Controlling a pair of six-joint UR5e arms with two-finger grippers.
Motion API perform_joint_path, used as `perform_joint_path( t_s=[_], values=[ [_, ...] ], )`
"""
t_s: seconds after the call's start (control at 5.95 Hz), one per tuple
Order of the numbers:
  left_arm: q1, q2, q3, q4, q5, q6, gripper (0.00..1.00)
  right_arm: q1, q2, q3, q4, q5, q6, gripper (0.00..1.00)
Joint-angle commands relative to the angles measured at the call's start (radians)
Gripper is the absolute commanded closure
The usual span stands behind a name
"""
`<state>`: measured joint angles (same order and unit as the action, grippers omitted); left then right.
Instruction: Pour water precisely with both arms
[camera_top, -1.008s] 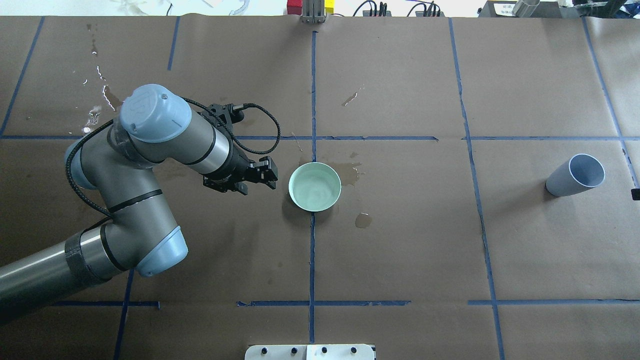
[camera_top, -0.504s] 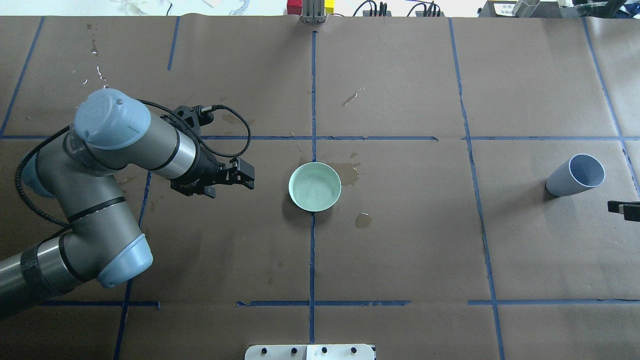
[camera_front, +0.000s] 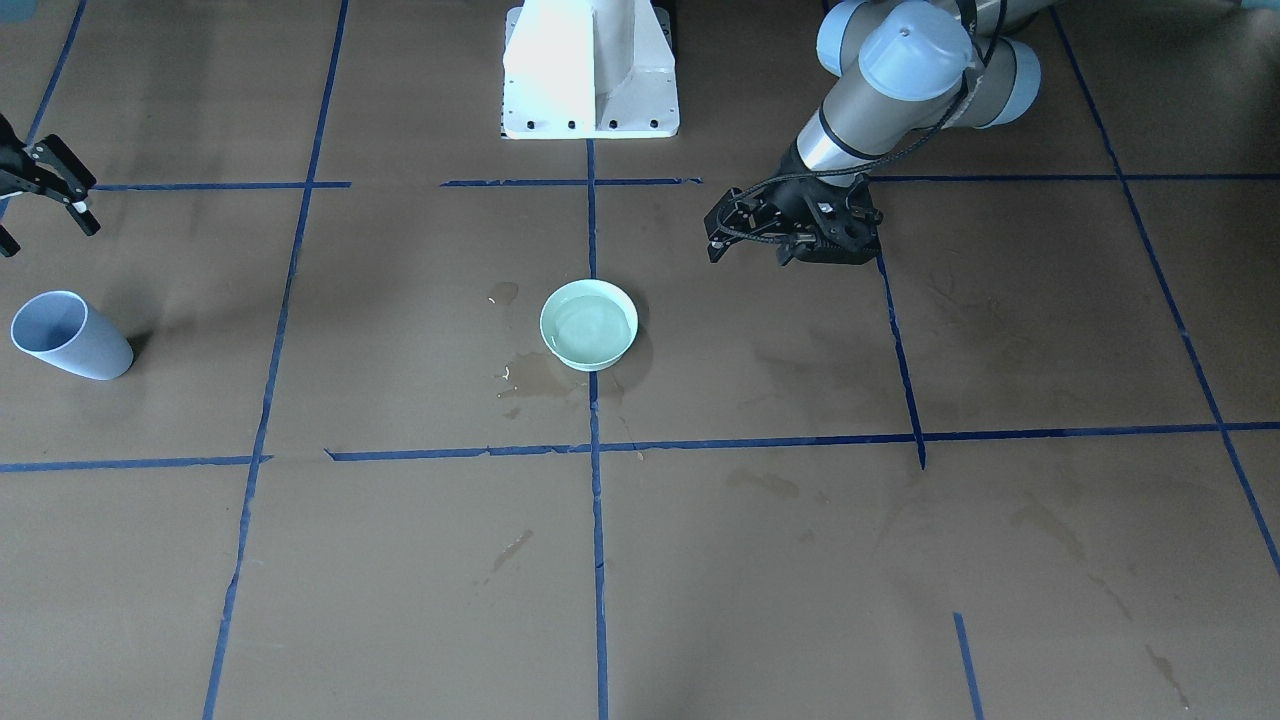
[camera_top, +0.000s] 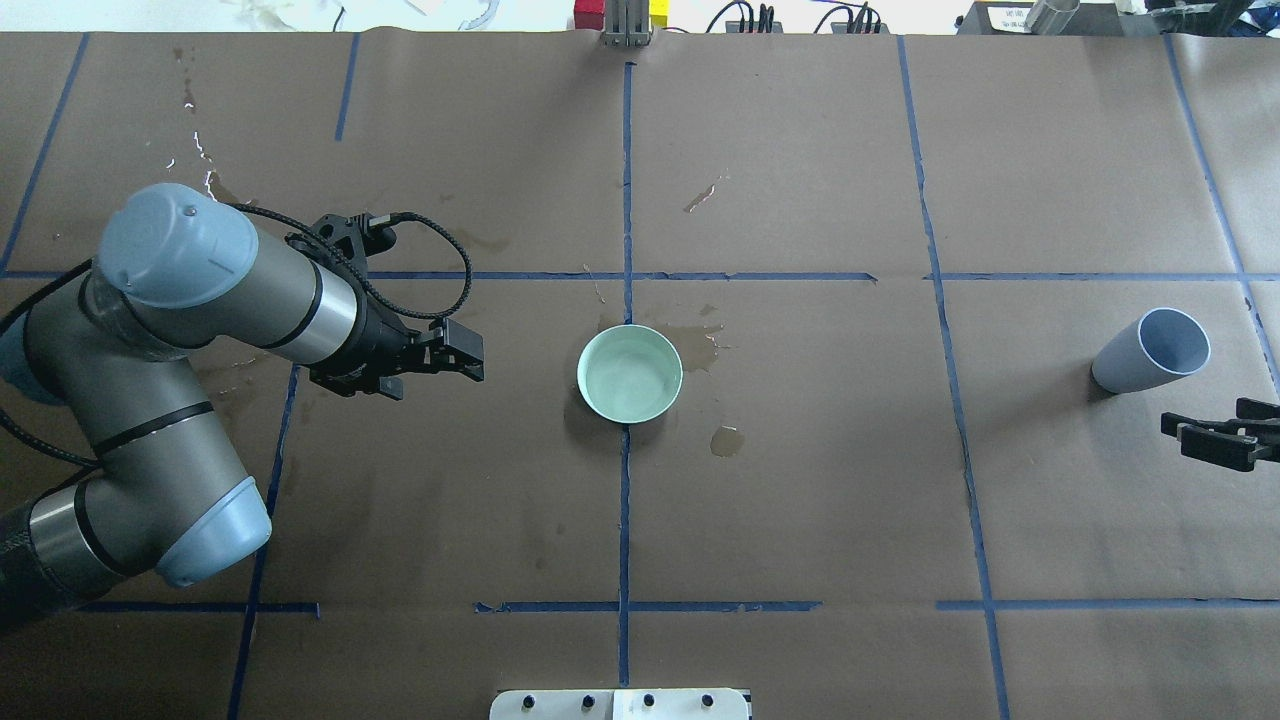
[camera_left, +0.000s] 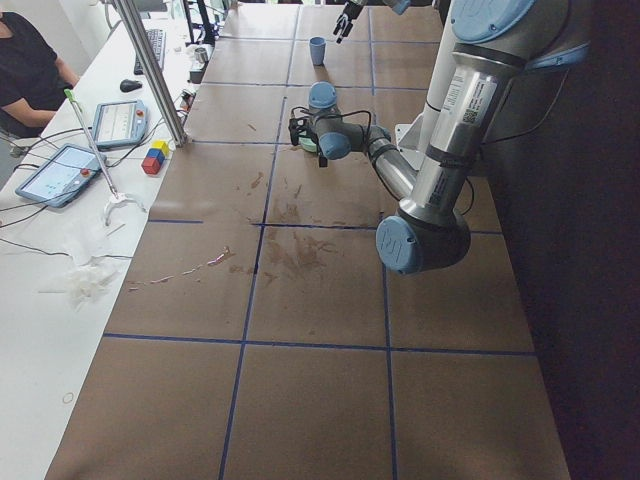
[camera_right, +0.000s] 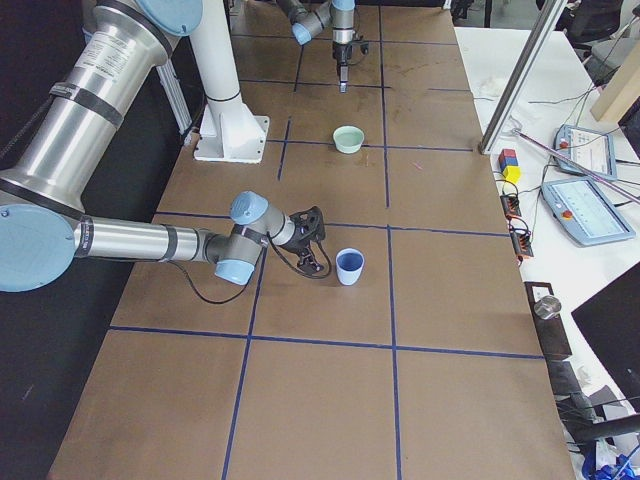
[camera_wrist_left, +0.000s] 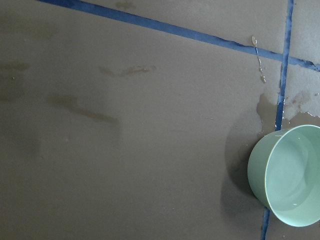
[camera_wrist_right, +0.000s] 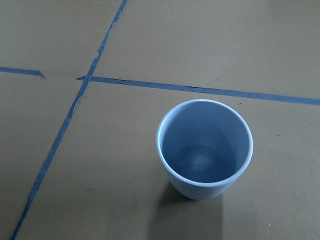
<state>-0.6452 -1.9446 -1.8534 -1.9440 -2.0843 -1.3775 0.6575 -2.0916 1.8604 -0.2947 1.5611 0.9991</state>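
Note:
A mint-green bowl (camera_top: 581, 375) stands at the table's middle with clear water (camera_top: 632, 375) in it; it also shows in the front view (camera_front: 545, 328) and the left wrist view (camera_wrist_left: 260, 175). My left gripper (camera_top: 466, 356) is open and empty, a bowl's width to the left of the bowl. A light blue cup (camera_top: 1150, 352) stands upright at the far right, seen from above in the right wrist view (camera_wrist_right: 204, 150); I cannot tell if it holds water. My right gripper (camera_top: 1195, 438) is open, just below and right of the cup, apart from it.
Wet patches (camera_top: 702, 345) and a small puddle (camera_top: 727, 440) lie right of the bowl on the brown paper. Blue tape lines grid the table. The white pedestal base (camera_front: 590, 70) stands at the robot's edge. Tablets and coloured blocks (camera_left: 154, 157) sit on the side table.
My left arm has drawn back to the left, away from the bowl. My right gripper has come in from the right edge toward the cup. Bowl and cup have not moved.

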Motion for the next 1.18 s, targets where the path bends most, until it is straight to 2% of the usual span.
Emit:
perform_joint_path(
  t_s=[0.0,0.17,0.34,0.67,0.84,1.01],
  values=[
    [-0.011,0.006,-0.004,-0.001,0.006,-0.002,0.00,-0.172,-0.004,-0.018,0.003,-0.274,0.097,0.00],
    [-0.011,0.009,-0.015,0.000,0.029,-0.003,0.00,-0.278,-0.004,-0.050,0.003,-0.455,0.146,0.01],
    [-0.011,0.027,-0.029,0.000,0.038,-0.003,0.00,-0.307,-0.004,-0.053,0.003,-0.543,0.157,0.01],
    [-0.016,0.027,-0.033,0.000,0.043,-0.003,0.00,-0.361,0.002,-0.067,0.009,-0.666,0.205,0.02],
    [-0.017,0.027,-0.033,0.000,0.047,-0.003,0.00,-0.431,0.028,-0.143,0.012,-0.873,0.208,0.00],
    [-0.017,0.029,-0.032,0.000,0.052,-0.003,0.00,-0.455,0.042,-0.164,0.034,-0.915,0.216,0.00]
  ],
)
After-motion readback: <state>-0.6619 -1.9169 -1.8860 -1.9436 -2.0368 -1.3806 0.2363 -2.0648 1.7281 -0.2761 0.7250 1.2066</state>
